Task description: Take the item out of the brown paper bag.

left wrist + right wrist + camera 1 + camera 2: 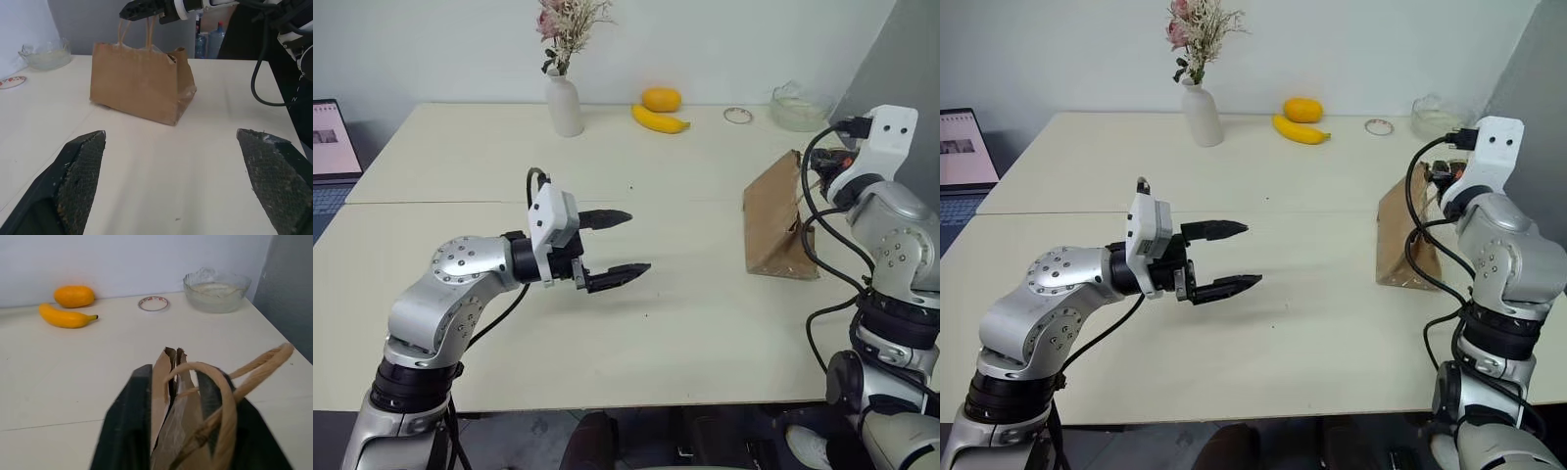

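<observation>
The brown paper bag (775,217) is seen at the right of the left eye view, standing upright on the pale table (636,323). Its tan loop handles (136,32) are between the two black fingers of the right end effector (173,396), and this end effector is closing on them above the bag's top. In the right wrist view, brown paper and a bit of clear crinkly plastic are seen beyond the fingers. The item inside the bag cannot be seen, so where it lies cannot be told.

The left end effector (617,247) is seen in the middle of the left eye view, well apart from the bag. It is pointed toward the bag, and its fingers are spread wide with nothing between them.

Along the top of the left eye view a white vase (565,104) with dried flowers is placed. To its right a banana (658,119) is laid just beside an orange fruit (661,99). Farther right a small ring (737,116) and a glass bowl (797,108) are found. A laptop (331,152) is seen at the left edge.
</observation>
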`<state>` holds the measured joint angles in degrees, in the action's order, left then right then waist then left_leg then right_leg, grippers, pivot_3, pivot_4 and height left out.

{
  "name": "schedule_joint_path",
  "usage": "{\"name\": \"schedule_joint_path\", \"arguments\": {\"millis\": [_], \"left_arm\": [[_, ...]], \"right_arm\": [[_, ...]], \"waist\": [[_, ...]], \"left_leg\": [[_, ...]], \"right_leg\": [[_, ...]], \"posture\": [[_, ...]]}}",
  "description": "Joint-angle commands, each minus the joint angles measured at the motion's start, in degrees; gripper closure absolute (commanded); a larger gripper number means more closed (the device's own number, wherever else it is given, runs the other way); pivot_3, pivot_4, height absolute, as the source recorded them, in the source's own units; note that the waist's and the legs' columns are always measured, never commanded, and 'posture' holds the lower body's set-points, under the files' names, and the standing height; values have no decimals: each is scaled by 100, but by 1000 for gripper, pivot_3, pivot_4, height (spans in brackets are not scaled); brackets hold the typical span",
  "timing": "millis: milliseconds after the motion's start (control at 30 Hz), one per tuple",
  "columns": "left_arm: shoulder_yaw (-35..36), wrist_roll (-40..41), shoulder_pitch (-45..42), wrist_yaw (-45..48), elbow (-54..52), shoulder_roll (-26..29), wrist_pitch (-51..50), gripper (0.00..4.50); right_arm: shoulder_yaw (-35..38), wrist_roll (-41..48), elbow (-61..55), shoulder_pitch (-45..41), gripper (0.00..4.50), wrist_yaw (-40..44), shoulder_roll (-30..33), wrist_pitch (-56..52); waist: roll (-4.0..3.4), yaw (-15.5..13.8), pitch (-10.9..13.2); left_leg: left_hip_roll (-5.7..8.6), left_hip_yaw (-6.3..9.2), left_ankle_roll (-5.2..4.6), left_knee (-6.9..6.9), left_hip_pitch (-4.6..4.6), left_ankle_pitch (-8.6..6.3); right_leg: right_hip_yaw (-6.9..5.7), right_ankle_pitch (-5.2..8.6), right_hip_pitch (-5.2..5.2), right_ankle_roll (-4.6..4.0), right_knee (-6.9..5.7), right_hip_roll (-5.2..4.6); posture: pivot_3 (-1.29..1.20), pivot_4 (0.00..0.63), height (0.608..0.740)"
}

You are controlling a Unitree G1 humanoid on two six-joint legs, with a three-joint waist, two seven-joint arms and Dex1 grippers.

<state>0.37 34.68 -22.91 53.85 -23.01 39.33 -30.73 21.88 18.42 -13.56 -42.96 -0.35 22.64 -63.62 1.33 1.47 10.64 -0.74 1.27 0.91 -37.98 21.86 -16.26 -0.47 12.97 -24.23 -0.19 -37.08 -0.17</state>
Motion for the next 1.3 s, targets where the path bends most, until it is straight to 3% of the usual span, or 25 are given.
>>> {"name": "schedule_joint_path", "arguments": {"millis": [33,300,533,700,1033,1300], "left_arm": [[113,-30,-37,-12,-176,30,139,0],[112,-77,-32,-5,-100,32,227,0],[369,105,15,-350,-147,-83,12,0],[613,333,553,-790,-699,-133,-276,0],[1203,701,1835,-1874,-1762,-503,-441,0],[1542,752,1984,-2108,-1813,-409,-369,0]], "right_arm": [[237,168,-363,-208,4464,-19,13,-214],[-4,117,-61,-286,4464,397,371,76],[-1584,-249,1108,-747,4464,2420,1772,1419],[-2939,-1259,2157,-1414,4464,3820,2343,3483],[-3943,-2819,4701,-3079,4464,4297,1907,7127],[-3845,-2834,5721,-3715,4464,4373,821,7576]], "waist": [[0,0,0],[-1,-1,0],[-4,9,2],[-6,39,4],[-7,18,6],[-7,16,6]], "left_leg": [[0,1,0,0,0,0],[1,0,0,0,0,0],[3,-6,-1,0,-2,0],[-4,-10,-1,2,-3,0],[-5,-11,1,-2,2,1],[-3,-3,4,-6,-3,2]], "right_leg": [[-1,0,0,0,0,0],[-1,0,0,0,1,0],[0,0,0,0,2,0],[5,0,-4,0,6,1],[7,-16,-9,-27,3,-24],[0,-19,-5,-33,-7,-31]], "posture": [[0,150,740],[0,150,740],[0,150,740],[0,150,740],[0,150,740],[0,150,740]]}}
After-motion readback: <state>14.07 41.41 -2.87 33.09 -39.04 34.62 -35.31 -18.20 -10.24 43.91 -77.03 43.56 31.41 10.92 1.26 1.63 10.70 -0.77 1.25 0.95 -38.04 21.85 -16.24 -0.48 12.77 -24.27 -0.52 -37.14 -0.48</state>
